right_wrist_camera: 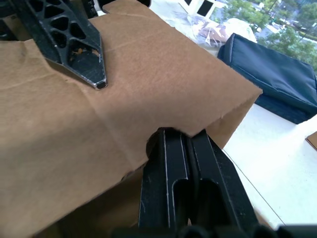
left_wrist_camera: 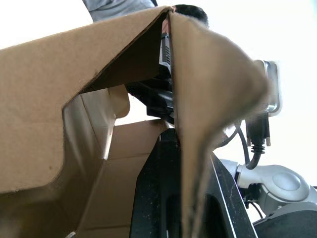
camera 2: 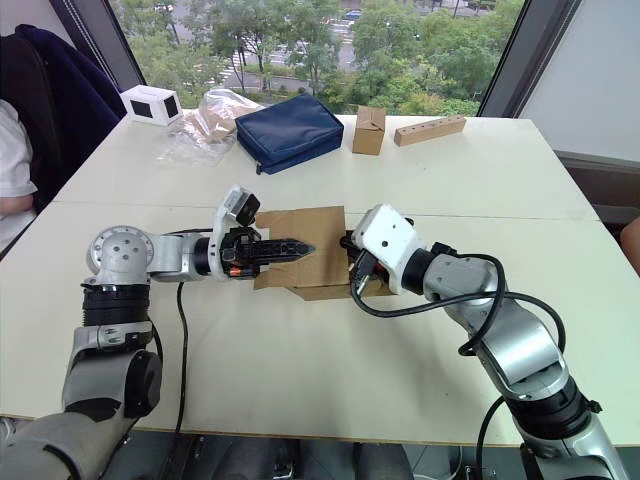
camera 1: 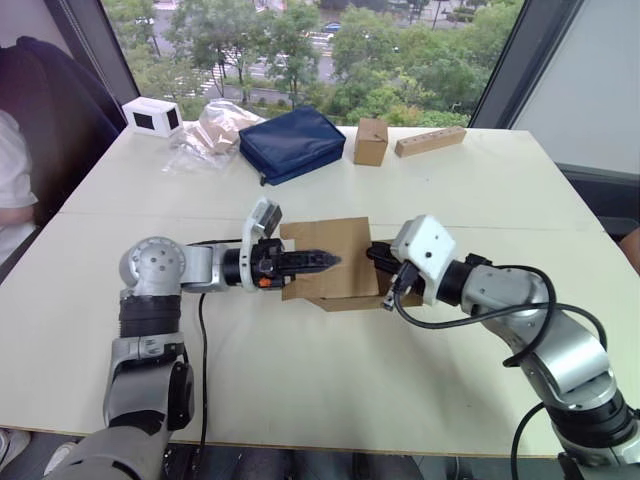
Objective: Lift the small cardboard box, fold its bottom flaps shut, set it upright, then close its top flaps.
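Much of the small cardboard box (camera 1: 335, 262) is covered by the two arms that meet over it at the middle of the white table (camera 1: 300, 380). Its lower side and whatever flaps hang there are hidden, and which end faces up cannot be told. In the left wrist view one thin cardboard panel stands edge-on between the black fingers (left_wrist_camera: 163, 198), with the box's hollow inside and a folded flap beyond. The left gripper (camera 1: 325, 261), reaching in from 9 o'clock, is clamped on that panel, one finger lying flat across the top face. The right gripper (camera 1: 380, 255) comes in from 3 o'clock. In its wrist view its two fingers (right_wrist_camera: 171, 178) are pressed together at the box's near edge; whether any cardboard is caught between them cannot be made out. Toward 12 o'clock on the table lie a navy pouch (camera 1: 292, 143), a smaller sealed brown box (camera 1: 370, 141), a long wooden block (camera 1: 430, 141), a clear plastic bag (camera 1: 210, 133) and a white box (camera 1: 152, 116). A person's white sleeve (camera 1: 12, 170) is cut off at 9 o'clock.
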